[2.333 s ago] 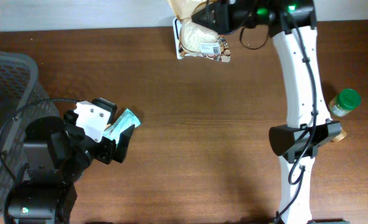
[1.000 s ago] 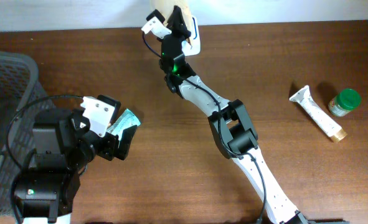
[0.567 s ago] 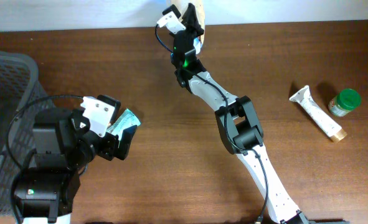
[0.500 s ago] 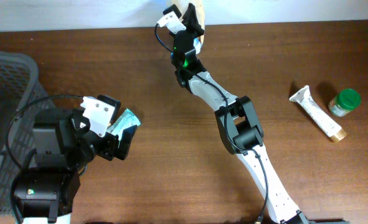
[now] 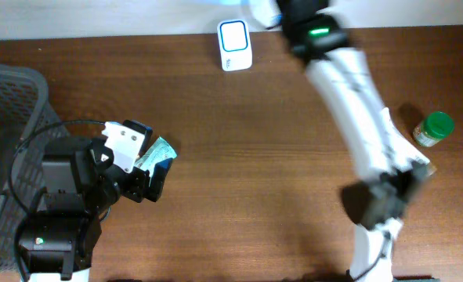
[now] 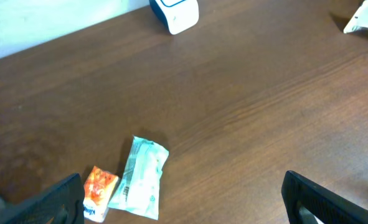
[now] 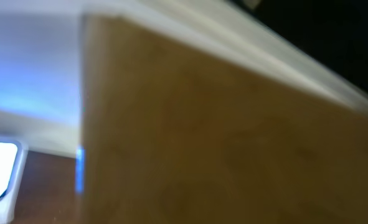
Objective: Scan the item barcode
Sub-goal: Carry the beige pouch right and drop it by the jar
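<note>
The table (image 5: 247, 157) is dark wood with a fine grain and a low satin sheen. The left gripper (image 6: 184, 190) has matt black plastic fingers (image 6: 324, 202). On the table well below them lies a packet (image 6: 140, 180) of pale, crinkled, glossy film, and beside it a small glossy orange sachet (image 6: 99, 186). Far ahead, the scanner (image 6: 174, 12) is smooth white plastic with a shiny window. Behind the gripper, the basket (image 5: 12, 94) is grey mesh. Close against the right wrist camera, the item (image 7: 221, 137) looks tan, matt and paper-like, though blurred.
</note>
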